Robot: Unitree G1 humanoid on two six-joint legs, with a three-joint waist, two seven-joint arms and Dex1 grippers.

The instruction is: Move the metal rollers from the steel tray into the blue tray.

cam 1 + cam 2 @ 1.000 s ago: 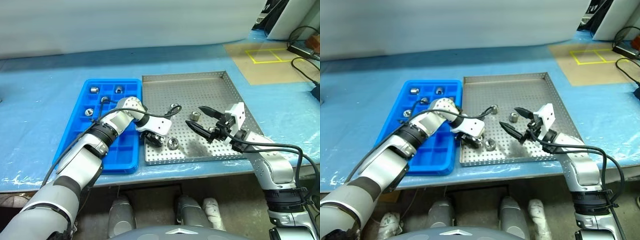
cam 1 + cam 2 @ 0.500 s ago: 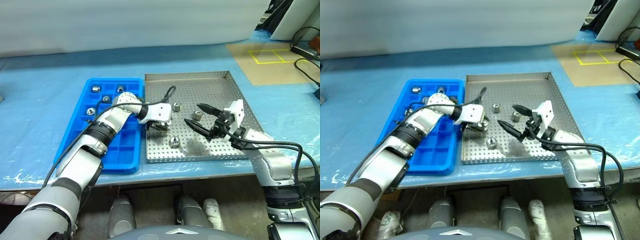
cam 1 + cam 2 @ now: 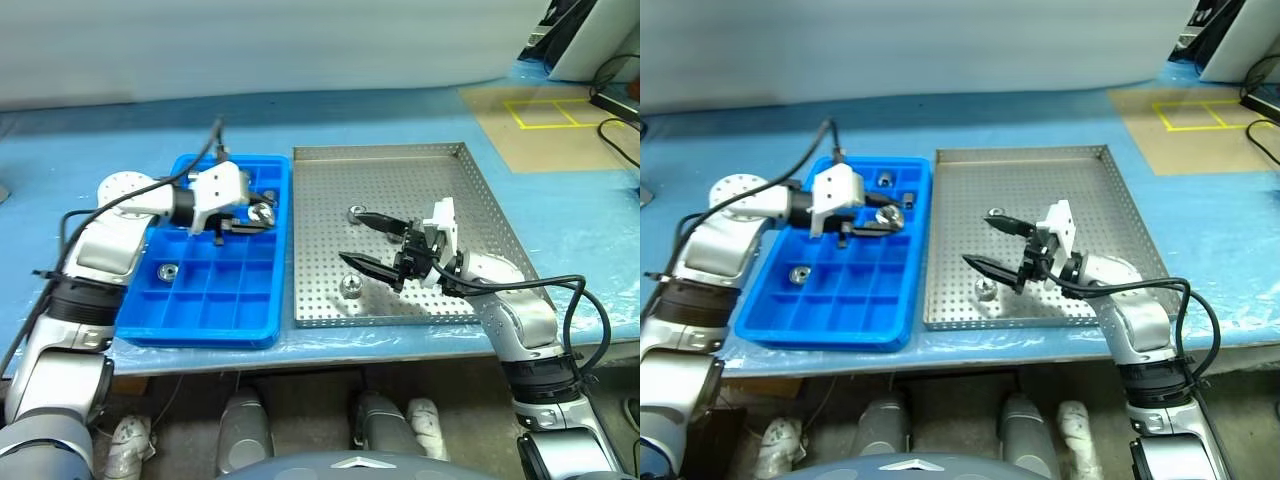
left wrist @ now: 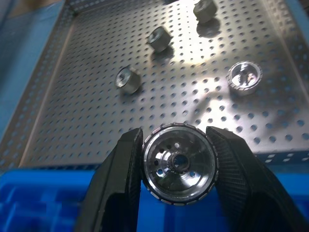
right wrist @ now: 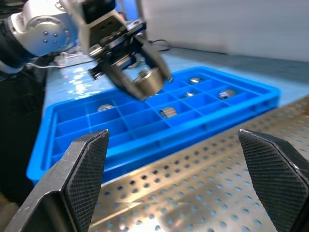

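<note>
Now left end effector (image 3: 262, 214) clamping roller (image 4: 177, 164) lifted over blue tray (image 3: 200, 310); right end effector (image 3: 362, 243) apart.

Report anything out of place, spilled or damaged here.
Nothing stands out. Shiny metal rollers lie loose on the perforated steel tray, others sit in the blue compartment tray's cells, and the left gripper holds one roller.

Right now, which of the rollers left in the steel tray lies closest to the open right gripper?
The roller near the steel tray's front rim, just below the right gripper's lower finger. The other rollers lie farther back, by its upper finger or hidden by the right arm.
</note>
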